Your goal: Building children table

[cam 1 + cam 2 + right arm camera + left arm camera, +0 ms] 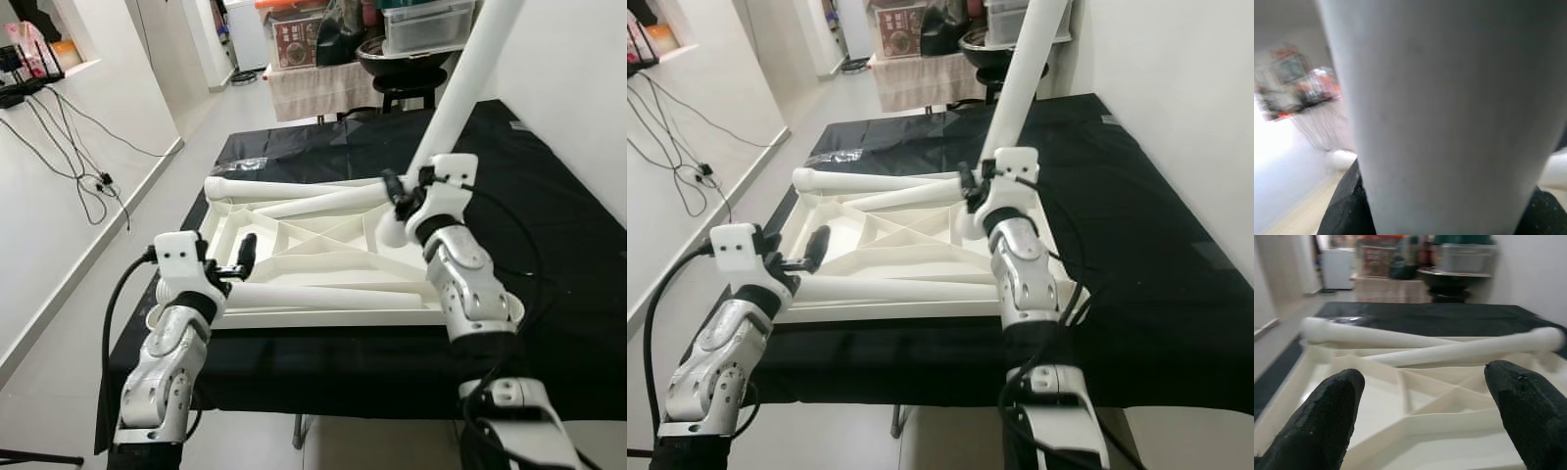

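An upturned white child's table top with ribs lies on the black-covered table. Three white legs rest loose on it: one across the back, one diagonal, one along the front. My right gripper is shut on a fourth white leg, holding it upright and slightly tilted over the top's right side; that leg is very close in the right wrist view. My left gripper hovers open over the top's left side, its fingers spread with nothing between.
A white wall runs close along the right of the table. Behind it stand a black stool with a dark bowl and stacked boxes. Cables hang against the wall at the left, beside an open aisle.
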Controlling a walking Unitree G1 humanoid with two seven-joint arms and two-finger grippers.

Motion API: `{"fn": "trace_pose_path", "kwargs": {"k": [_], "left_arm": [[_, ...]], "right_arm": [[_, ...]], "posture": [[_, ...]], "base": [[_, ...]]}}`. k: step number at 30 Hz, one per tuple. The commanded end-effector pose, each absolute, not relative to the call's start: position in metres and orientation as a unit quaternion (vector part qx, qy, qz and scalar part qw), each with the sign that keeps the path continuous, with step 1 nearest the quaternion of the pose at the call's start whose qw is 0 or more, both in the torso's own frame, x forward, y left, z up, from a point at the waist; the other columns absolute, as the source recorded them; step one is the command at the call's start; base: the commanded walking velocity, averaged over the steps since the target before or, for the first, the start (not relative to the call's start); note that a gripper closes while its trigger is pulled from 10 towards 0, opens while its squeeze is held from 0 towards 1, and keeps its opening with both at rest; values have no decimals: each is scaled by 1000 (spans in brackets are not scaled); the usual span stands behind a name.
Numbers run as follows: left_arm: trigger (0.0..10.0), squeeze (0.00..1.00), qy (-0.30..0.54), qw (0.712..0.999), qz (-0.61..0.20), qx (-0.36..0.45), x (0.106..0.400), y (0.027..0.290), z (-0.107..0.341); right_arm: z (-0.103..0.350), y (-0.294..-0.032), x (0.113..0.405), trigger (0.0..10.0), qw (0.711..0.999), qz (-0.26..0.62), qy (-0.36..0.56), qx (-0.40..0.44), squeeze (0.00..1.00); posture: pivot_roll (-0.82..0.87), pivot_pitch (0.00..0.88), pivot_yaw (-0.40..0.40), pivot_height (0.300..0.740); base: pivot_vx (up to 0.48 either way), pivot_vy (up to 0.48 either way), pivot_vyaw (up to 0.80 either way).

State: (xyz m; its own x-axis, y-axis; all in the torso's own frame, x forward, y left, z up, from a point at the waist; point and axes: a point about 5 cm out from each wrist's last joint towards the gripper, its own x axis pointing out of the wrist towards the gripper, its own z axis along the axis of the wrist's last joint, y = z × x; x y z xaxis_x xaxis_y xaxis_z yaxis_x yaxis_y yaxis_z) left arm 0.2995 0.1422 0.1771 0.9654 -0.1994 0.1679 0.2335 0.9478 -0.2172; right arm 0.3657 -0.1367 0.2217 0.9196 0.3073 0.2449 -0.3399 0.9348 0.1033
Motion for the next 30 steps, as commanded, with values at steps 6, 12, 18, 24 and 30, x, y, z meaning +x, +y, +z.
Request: {"fn": "trace_pose_path", "kwargs": {"k": [6, 12, 18, 24, 30], "left_arm": [[10000, 0, -88, 978, -146, -122, 294, 129, 181], [10000, 0, -80, 974, -173, -124, 288, 119, 177], [10000, 0, -51, 971, -210, -98, 281, 109, 164], [10000, 0, -4, 977, -205, -65, 272, 111, 136], [10000, 0, 40, 982, -176, -52, 263, 122, 114]], "right_arm": [[230, -127, 359, 10000, 961, 227, -134, 84, 0], [229, -124, 352, 10000, 949, 285, -130, 29, 0], [223, -126, 346, 10000, 932, 343, -112, -33, 0], [212, -119, 335, 10000, 901, 414, -84, -98, 0], [202, -116, 328, 10000, 890, 438, -65, -114, 0]], "posture": [[-144, 0, 126, 740], [-141, 0, 118, 740], [-139, 0, 115, 740], [-145, 0, 116, 740], [-139, 0, 117, 740]], "base": [[0, -468, 0], [0, -472, 0], [0, -236, 0], [0, 0, 0], [0, 240, 0]]}}
